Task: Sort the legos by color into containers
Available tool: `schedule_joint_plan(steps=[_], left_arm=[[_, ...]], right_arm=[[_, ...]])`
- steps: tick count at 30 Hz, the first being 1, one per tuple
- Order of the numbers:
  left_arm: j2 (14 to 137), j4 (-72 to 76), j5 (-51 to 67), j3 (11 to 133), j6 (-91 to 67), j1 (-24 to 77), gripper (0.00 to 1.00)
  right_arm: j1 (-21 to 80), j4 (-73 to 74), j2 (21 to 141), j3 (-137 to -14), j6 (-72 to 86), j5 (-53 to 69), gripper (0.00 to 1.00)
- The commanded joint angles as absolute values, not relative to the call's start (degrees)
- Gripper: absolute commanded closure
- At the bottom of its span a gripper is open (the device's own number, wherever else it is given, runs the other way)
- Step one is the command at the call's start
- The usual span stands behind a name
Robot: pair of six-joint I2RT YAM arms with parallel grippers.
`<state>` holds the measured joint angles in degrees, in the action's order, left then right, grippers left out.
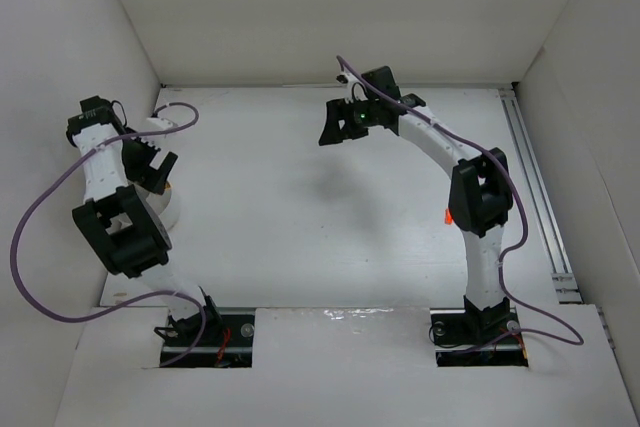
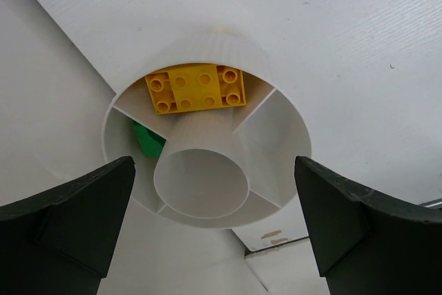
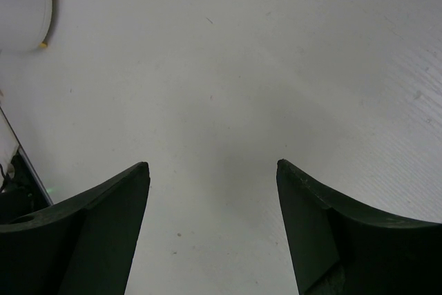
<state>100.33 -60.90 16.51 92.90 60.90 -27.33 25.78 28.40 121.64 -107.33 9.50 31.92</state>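
Left claw (image 2: 213,167): released, jaws spread wide, held over the round divided container (image 2: 273,132); one finger is seen to each side of the container, neither touching it.
Yellow brick (image 2: 195,88): lodged in the container's far compartment, studs showing.
Green brick (image 2: 147,139): set in the compartment left of the container's centre tube (image 2: 200,177), partly hidden.
Right claw (image 3: 213,165): released, jaws parted over the white floor (image 3: 276,46), well apart from the container.
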Motion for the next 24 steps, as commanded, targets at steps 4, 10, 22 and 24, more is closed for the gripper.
schedule_joint_plan(steps=[4,10,22,24], left_arm=[[93.70,-56.00,14.77,87.11,63.81,-25.67,0.00],[91.49,-49.05,10.73,82.36,63.28,-24.35,0.00],[91.41,-46.14,8.79,81.30,61.44,-23.73,0.00],[91.41,-46.14,8.26,81.30,61.44,-23.73,0.00]], right_arm=[[26.46,27.69,122.08,-109.95,9.93,32.17,0.21],[26.46,27.69,122.08,-109.95,9.93,31.64,0.21],[26.46,27.69,122.08,-109.95,9.93,31.64,0.21],[26.46,27.69,122.08,-109.95,9.93,31.64,0.21]])
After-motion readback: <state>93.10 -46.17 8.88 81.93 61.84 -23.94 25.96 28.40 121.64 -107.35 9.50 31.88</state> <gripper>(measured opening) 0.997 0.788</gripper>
